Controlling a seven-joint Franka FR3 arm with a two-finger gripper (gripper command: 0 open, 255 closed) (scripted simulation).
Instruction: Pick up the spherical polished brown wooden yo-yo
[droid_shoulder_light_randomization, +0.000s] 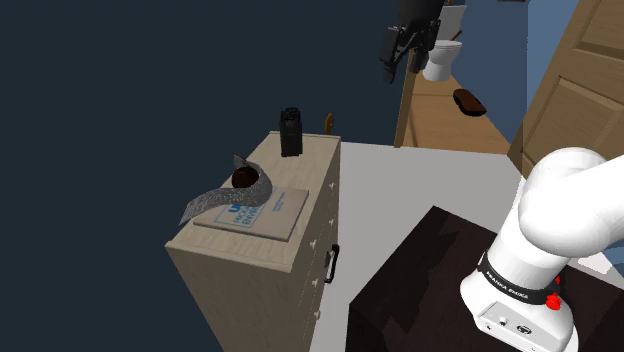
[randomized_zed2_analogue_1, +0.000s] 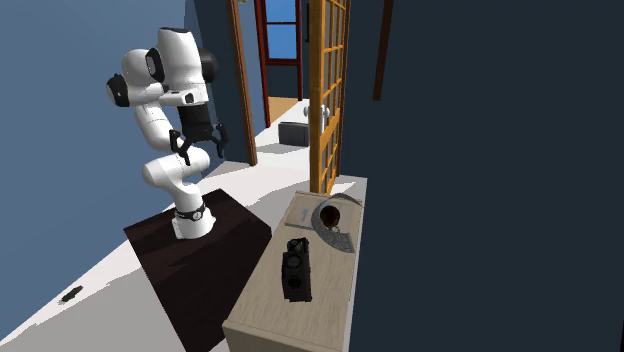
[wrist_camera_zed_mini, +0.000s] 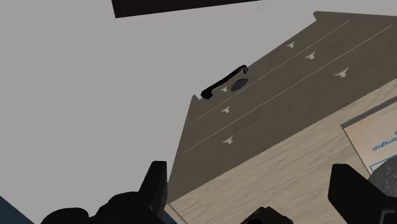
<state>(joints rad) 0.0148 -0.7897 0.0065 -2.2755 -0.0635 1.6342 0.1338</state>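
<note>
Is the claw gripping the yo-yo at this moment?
No, the yo-yo sits on the cabinet top while the open claw hangs in the air well away from it.

Cabinet top (droid_shoulder_light_randomization: 305, 172): the space above it is noted as open. The wall-side long edge is closed off by a dark blue wall (droid_shoulder_light_randomization: 100, 120); the drawer-side edge is left open over grey floor (droid_shoulder_light_randomization: 400, 190). A black box (droid_shoulder_light_randomization: 291, 131) is stood upright at the far end, well apart from the yo-yo (droid_shoulder_light_randomization: 243, 178), with bare top between them. The yo-yo is hemmed by a curled grey strip (droid_shoulder_light_randomization: 213, 203); a booklet (droid_shoulder_light_randomization: 262, 212) is laid flat just beside.
</note>
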